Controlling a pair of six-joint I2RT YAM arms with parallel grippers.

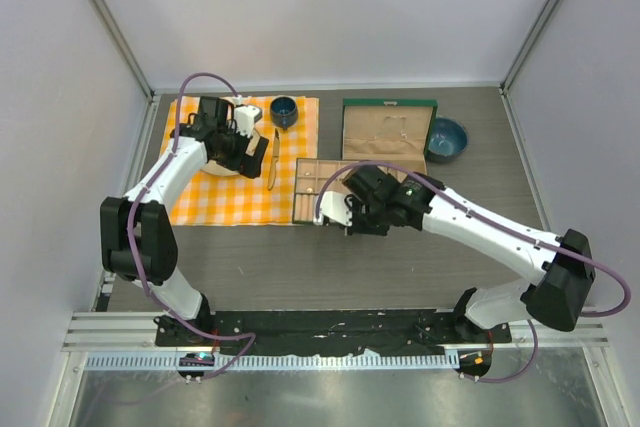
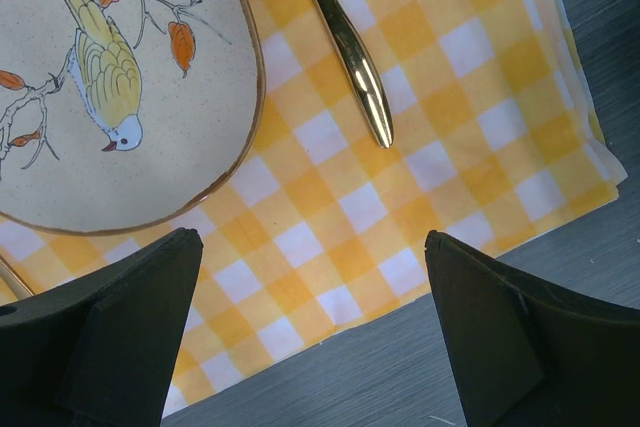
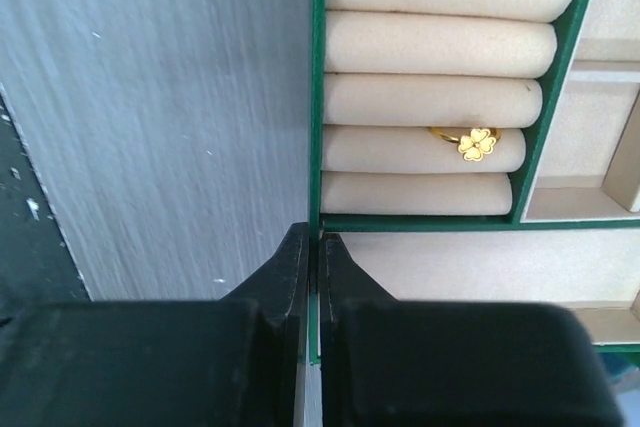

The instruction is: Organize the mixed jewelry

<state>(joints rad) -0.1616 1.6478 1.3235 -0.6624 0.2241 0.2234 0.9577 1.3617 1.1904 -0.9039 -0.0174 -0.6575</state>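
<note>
A gold clover ring (image 3: 477, 142) sits in a slot between the cream ring rolls of the green-walled jewelry tray (image 3: 318, 97). In the top view that tray (image 1: 300, 192) lies in front of its raised lid (image 1: 388, 132); any other mixed jewelry in it is too small to make out. My right gripper (image 3: 318, 247) is shut on the tray's green near wall, one finger outside and one inside. It shows at the tray's near edge. My left gripper (image 2: 310, 242) is open over the checkered cloth, at the plate's edge, with nothing between its fingers.
A bird-painted plate (image 2: 100, 77) and a gold knife (image 2: 355, 57) lie on the yellow checkered cloth (image 2: 450, 97). A dark blue cup (image 1: 284, 110) stands at the cloth's far edge. A blue bowl (image 1: 446, 139) stands right of the lid.
</note>
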